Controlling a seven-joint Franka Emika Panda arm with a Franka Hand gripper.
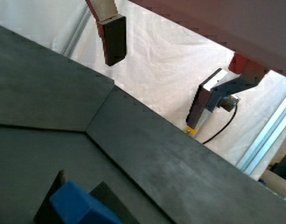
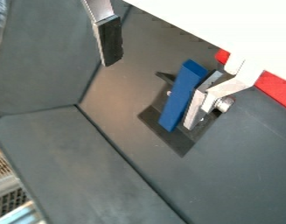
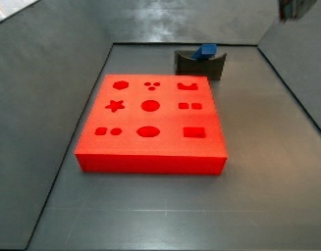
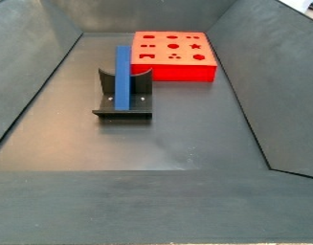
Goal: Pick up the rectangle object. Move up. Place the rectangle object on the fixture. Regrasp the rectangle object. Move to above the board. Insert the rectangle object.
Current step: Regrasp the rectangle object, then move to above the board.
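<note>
Blue bar stands on the fixture, out of the gripper's hold.

In a side view the rectangle object (image 4: 122, 78) leans upright against the fixture (image 4: 124, 107), the board (image 4: 173, 55) beyond. A wrist view shows one finger (image 2: 108, 39) of the gripper (image 2: 108, 52) holding nothing, apart from the bar; the jaws are open.

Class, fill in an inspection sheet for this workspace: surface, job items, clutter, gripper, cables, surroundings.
Surface: dark grey floor, bare around the parts.
Rectangle object: blue bar standing upright in the fixture.
Board: red, flat on the floor, cut-outs unfilled, apart from the fixture.
Clutter: nothing seen.
Gripper: above the fixture, jaws open well above the bar, not touching it; absent from both side views.
Cables: one black cable in a wrist view.
Surroundings: sloped dark walls.
</note>
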